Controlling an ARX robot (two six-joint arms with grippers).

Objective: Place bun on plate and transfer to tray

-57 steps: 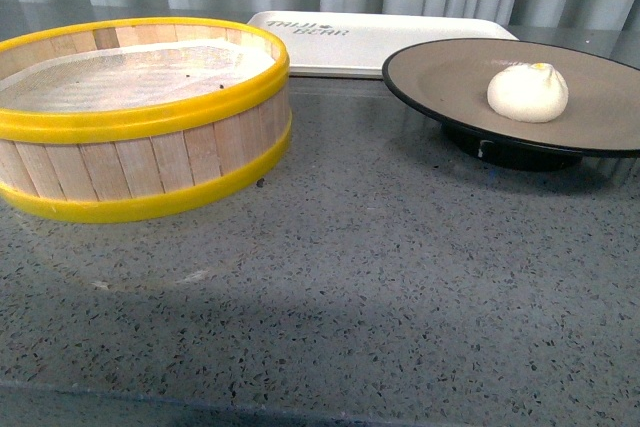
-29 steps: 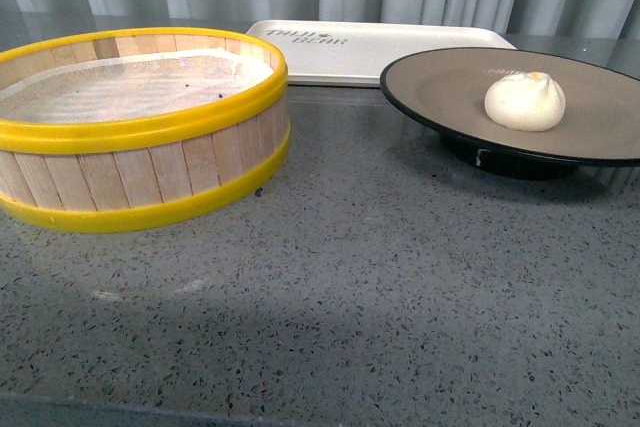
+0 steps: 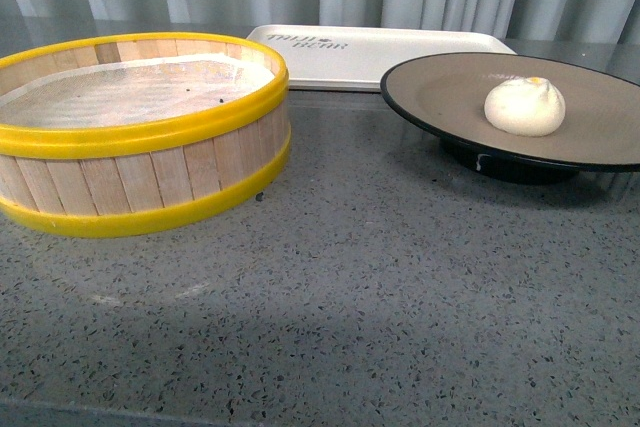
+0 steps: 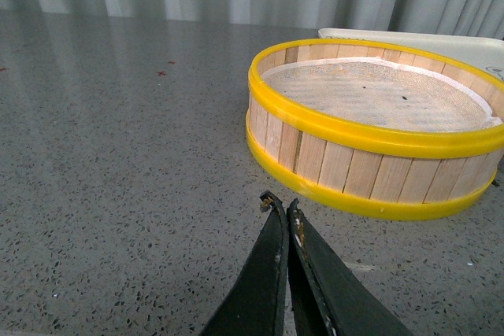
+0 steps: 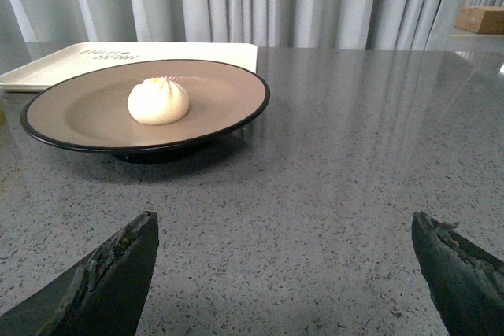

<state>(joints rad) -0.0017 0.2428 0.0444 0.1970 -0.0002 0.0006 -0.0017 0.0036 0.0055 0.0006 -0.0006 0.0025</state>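
The cream-white bun [image 3: 524,106] sits on the tan plate with a black rim [image 3: 450,92] at the right of the table. Behind it lies the off-white tray [image 3: 400,47] with grey lettering. In the right wrist view the bun [image 5: 158,101] rests on the plate [image 5: 87,112], with the tray [image 5: 63,64] beyond. My right gripper [image 5: 283,230] is open wide and empty, well short of the plate. My left gripper [image 4: 279,206] is shut and empty, just short of the steamer basket. Neither gripper shows in the front view.
A yellow-rimmed wooden steamer basket [image 3: 140,192] with a white liner stands at the left; it also shows in the left wrist view [image 4: 370,171]. Grey speckled tabletop [image 3: 380,297] lies in front. Curtains hang behind. A cardboard box [image 5: 484,17] sits far off.
The front view has shifted slightly: basket, plate and tray sit a little lower in the frame than before. The bun stays on the plate.
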